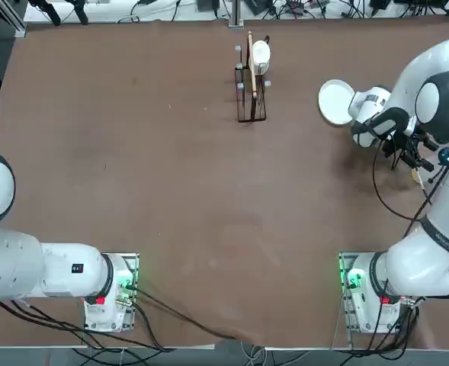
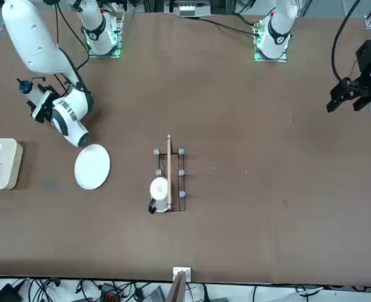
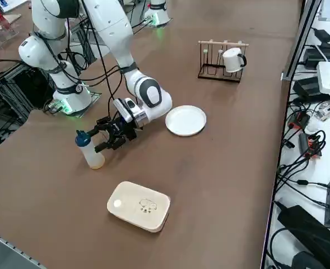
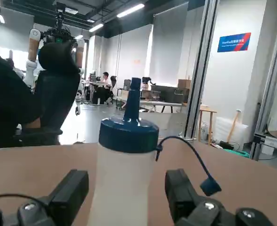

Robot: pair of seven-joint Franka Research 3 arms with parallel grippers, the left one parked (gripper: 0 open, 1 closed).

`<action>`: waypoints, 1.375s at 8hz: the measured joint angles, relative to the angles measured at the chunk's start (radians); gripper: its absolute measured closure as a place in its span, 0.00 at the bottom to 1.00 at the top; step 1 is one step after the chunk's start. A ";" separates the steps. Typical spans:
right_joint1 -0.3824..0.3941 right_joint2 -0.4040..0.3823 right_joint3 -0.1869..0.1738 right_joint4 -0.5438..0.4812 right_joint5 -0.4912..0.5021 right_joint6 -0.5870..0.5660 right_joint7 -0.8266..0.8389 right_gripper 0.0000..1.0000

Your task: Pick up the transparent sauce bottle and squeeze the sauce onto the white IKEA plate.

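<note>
Right claw point(image 4: 124, 197) at the sauce bottle point(image 4: 122, 174), fingers spread wide, nothing clenched. In the wrist view the bottle's pale translucent body sits between the two fingers, visible space on both sides, not gripped. Bottle upright on the tabletop point(image 3: 221, 185), blue nozzle cap point(image 4: 129, 134) on top, small tethered stopper point(image 4: 210, 186) hanging out to one side of it. Yellowish sauce point(image 3: 97, 161) shows low in the body. Claw is roughly horizontal, pointing at the bottle's side, out toward the robot's right. White plate point(image 3: 186, 120) lies flat on the tabletop, farther from the robot's base than the bottle and to its left, near the wrist end of the right arm point(image 3: 117, 42), well apart from the bottle. White rounded-rectangular container point(image 3: 139, 206) also on the tabletop, to the robot's right of the plate, apart from bottle and claw. Wire rack point(image 3: 208, 61) with wooden rails stands left of the plate; white mug point(image 3: 232, 60) with black handle is on it.
</note>
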 joint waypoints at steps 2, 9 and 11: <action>-0.030 0.000 -0.001 -0.016 -0.038 0.006 0.009 0.03; -0.014 -0.009 0.011 -0.009 -0.081 -0.013 0.035 0.44; 0.065 -0.045 0.038 0.087 -0.046 -0.058 -0.048 0.44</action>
